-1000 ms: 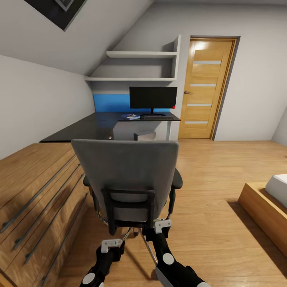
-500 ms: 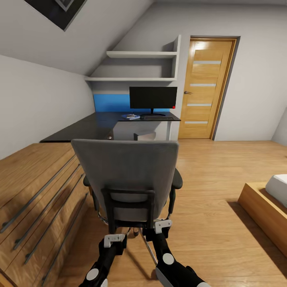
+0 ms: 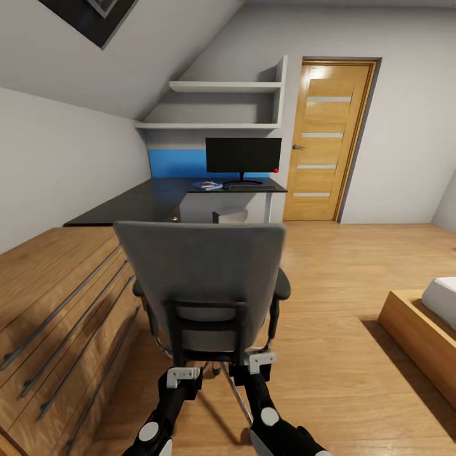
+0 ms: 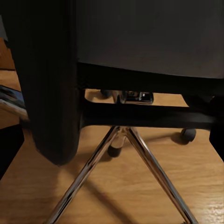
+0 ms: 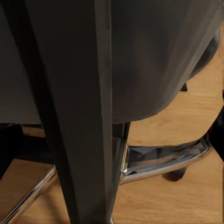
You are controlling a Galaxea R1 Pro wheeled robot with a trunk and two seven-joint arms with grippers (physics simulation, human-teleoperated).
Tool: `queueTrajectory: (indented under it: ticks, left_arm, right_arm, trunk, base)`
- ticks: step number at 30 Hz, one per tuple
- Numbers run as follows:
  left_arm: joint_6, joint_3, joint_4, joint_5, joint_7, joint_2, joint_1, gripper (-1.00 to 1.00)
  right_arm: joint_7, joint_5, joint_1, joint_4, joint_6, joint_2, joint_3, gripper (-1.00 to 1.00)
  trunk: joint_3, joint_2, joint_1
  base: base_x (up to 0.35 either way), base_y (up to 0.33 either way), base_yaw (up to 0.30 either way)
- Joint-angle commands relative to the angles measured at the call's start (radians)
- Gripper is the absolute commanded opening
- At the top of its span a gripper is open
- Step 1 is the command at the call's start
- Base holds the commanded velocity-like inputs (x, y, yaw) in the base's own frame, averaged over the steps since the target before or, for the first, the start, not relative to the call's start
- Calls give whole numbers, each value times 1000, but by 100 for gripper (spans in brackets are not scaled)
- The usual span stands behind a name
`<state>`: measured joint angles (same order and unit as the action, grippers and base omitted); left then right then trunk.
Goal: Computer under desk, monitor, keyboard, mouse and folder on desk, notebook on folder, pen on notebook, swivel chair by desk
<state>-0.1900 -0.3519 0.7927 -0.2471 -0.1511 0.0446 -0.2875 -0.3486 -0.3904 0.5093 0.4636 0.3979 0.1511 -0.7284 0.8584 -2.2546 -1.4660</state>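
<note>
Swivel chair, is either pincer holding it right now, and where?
Cannot be told: both pincers, left and right, sit against the swivel chair back's lower frame, fingers hidden.

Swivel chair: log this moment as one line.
phase: chair push | swivel chair: behind desk, apart | left end effector, right end effector: at chair back | monitor: on desk

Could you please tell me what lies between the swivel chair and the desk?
In the head view, bare wood floor separates the swivel chair from the desk; nothing stands on that stretch.
</note>
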Motion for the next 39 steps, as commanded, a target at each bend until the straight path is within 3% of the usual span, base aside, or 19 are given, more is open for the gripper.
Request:
queueTrajectory:
  ticks: [1,18,39]
  left_arm:
    - [-4,-5,0,-7,-7,-1,-1,100]
    - [-12,3,0,-5,-7,-4,-1,100]
    - [-27,7,0,-6,-11,-6,-1,100]
  right_arm:
    - [-8,-12,1,-18,21,1,-8,100]
    - [-8,-12,1,-61,89,2,-8,100]
    - [-7,-10,1,-61,90,4,-9,100]
  trunk:
    - [1,0,0]
    - [1,0,0]
    - [1,0,0]
  base:
    - [0,0,0]
    - [0,0,0]
    - [0,0,0]
